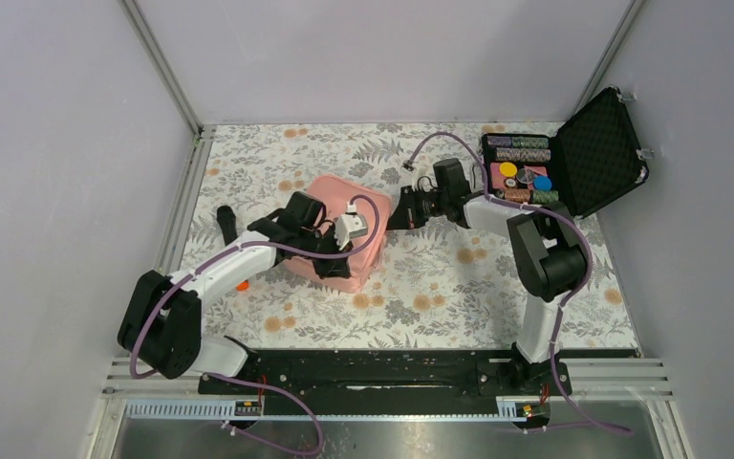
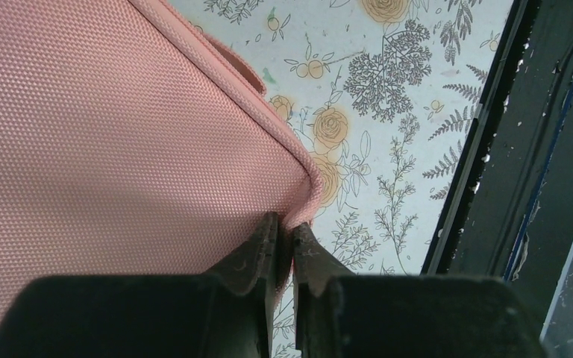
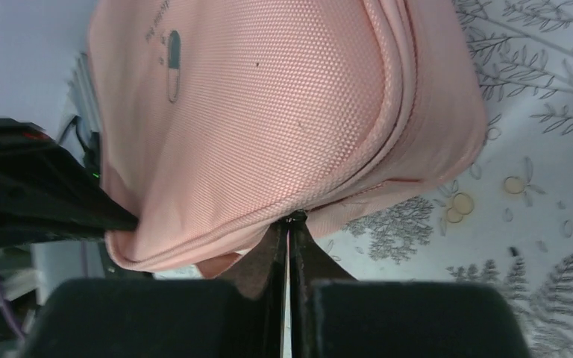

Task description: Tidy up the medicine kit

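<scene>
Lab robot cell: white walls [image 1: 382, 57], aluminium frame [image 1: 160, 59], mounting rail [image 1: 382, 371].

The pink soft rectangular zippered fabric pouch [image 1: 334, 191] lies on the floral-printed tabletop [image 1: 440, 296], near its centre. Seen from the pouch in the top view, the open black hard foam-lined case [image 1: 593, 153] sits at 2 o'clock, well apart, in the far corner, with its lid raised on the 3 o'clock side of its tray. The left end effector [image 2: 283, 227] meets the pouch at its 6 o'clock corner, pinching the edge there. The right end effector [image 3: 289, 224] meets the pouch's 3 o'clock side, clamped at the zipper seam.
</scene>
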### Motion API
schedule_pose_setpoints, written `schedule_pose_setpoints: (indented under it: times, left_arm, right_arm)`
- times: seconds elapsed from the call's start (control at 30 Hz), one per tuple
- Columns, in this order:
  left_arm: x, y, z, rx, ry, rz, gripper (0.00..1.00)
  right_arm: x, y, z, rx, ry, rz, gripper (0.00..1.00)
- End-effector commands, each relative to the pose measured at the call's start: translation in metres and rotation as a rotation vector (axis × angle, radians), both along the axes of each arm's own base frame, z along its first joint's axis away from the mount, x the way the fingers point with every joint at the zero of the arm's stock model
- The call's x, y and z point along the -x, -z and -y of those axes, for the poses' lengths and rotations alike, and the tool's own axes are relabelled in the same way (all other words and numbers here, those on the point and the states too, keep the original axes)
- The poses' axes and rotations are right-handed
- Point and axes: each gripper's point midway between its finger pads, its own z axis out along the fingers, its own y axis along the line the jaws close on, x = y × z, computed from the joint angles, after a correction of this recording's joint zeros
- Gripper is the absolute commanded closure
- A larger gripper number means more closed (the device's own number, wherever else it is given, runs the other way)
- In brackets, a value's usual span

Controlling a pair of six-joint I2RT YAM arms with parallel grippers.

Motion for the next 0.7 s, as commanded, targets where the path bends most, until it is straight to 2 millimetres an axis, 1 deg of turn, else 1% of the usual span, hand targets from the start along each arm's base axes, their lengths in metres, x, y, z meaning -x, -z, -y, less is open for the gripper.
schedule_pose_setpoints:
  times: [0.0, 0.03, 0.07, 0.13, 0.2, 0.27, 0.33, 0.4, 0.47, 0.53, 0.6, 0.67]
  left_arm:
    - [-0.085, 0.002, -0.019, -0.131, -0.197, 0.289, 1.0]
    - [-0.086, 0.001, -0.021, -0.141, -0.198, 0.303, 1.0]
    - [-0.088, 0.0, -0.022, -0.144, -0.205, 0.313, 1.0]
    - [-0.091, 0.001, -0.022, -0.141, -0.218, 0.313, 1.0]
    - [-0.096, 0.0, -0.02, -0.136, -0.234, 0.313, 1.0]
    - [-0.105, -0.003, -0.021, -0.146, -0.26, 0.339, 1.0]
    - [-0.116, -0.007, -0.024, -0.159, -0.29, 0.378, 1.0]
    - [-0.127, -0.015, -0.023, -0.145, -0.319, 0.404, 1.0]
    - [-0.135, -0.022, -0.016, -0.112, -0.337, 0.409, 1.0]
    - [-0.143, -0.023, -0.009, -0.085, -0.361, 0.405, 1.0]
    - [-0.153, -0.022, -0.007, -0.076, -0.392, 0.42, 1.0]
    - [-0.158, -0.024, -0.007, -0.076, -0.413, 0.436, 1.0]
  right_arm:
    - [0.12, -0.05, -0.028, -0.128, -0.307, -0.289, 1.0]
    - [0.124, -0.046, -0.022, -0.06, -0.37, -0.171, 1.0]
    - [0.13, -0.04, -0.016, 0.0, -0.39, -0.131, 1.0]
    - [0.139, -0.025, -0.012, 0.074, -0.398, -0.107, 1.0]
    - [0.159, -0.013, -0.014, 0.111, -0.457, -0.118, 1.0]
    - [0.18, 0.003, -0.012, 0.172, -0.517, -0.118, 1.0]
    - [0.196, 0.012, -0.01, 0.204, -0.548, -0.125, 1.0]
    - [0.198, 0.016, -0.007, 0.233, -0.549, -0.091, 1.0]
    - [0.197, 0.01, -0.006, 0.251, -0.585, -0.034, 1.0]
    - [0.205, 0.002, -0.008, 0.252, -0.658, 0.0, 1.0]
    - [0.213, 0.001, -0.008, 0.265, -0.714, 0.025, 1.0]
    - [0.214, 0.003, -0.007, 0.273, -0.718, 0.026, 1.0]
